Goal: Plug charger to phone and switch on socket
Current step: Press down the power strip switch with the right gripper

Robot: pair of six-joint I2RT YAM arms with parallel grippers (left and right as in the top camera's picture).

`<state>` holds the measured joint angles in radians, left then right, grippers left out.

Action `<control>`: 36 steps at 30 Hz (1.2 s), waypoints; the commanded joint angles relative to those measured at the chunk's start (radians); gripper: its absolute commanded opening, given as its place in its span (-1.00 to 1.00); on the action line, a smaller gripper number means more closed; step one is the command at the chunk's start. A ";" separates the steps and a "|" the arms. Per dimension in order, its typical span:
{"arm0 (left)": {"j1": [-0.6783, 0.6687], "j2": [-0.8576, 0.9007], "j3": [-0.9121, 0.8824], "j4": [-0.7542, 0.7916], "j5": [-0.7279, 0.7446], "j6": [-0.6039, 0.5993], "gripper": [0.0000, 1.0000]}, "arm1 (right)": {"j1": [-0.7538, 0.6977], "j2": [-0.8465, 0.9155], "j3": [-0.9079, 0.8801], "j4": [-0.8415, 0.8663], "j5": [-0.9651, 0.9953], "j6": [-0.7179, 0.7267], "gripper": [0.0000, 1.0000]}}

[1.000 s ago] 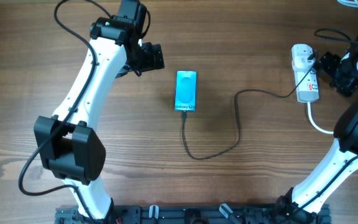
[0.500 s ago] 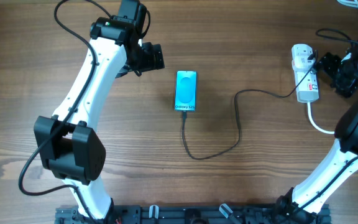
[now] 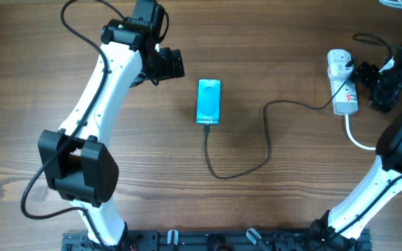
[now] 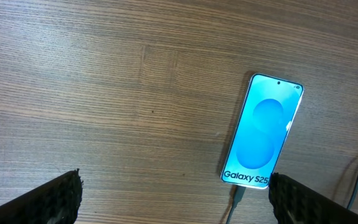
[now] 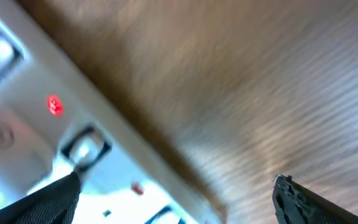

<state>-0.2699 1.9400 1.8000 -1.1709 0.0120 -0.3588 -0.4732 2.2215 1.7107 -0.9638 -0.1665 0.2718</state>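
The phone (image 3: pixel 209 102) lies flat at the table's middle, its teal screen lit, with the thin black charger cable (image 3: pixel 257 139) plugged into its bottom edge. The cable loops right to a plug in the white socket strip (image 3: pixel 342 82) at the far right. In the left wrist view the phone (image 4: pixel 263 140) sits ahead and right of my open, empty left gripper (image 4: pixel 176 202). My left gripper (image 3: pixel 175 64) hovers left of the phone. My right gripper (image 3: pixel 366 75) is open just right of the strip. In the blurred right wrist view the strip (image 5: pixel 55 143) shows a lit red light (image 5: pixel 54 105).
The strip's thick white cord (image 3: pixel 354 136) curves away toward the right arm. Black robot cables run along both arms. A black rail (image 3: pixel 208 240) lines the near table edge.
My right gripper has shifted slightly at the strip's right side. The left arm, phone and cable have not moved.
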 commanded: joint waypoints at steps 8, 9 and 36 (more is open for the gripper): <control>-0.003 0.007 -0.002 0.000 -0.014 -0.016 1.00 | 0.008 -0.219 -0.016 -0.236 0.196 0.177 1.00; -0.003 0.007 -0.002 0.000 -0.014 -0.016 1.00 | 0.008 -0.264 -0.016 -0.258 0.196 0.175 1.00; -0.003 0.007 -0.002 0.000 -0.014 -0.016 1.00 | 0.309 -1.411 -0.354 -0.554 0.119 0.156 0.99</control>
<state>-0.2703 1.9404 1.7996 -1.1709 0.0116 -0.3618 -0.1680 0.8562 1.3758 -1.4906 -0.0261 0.4191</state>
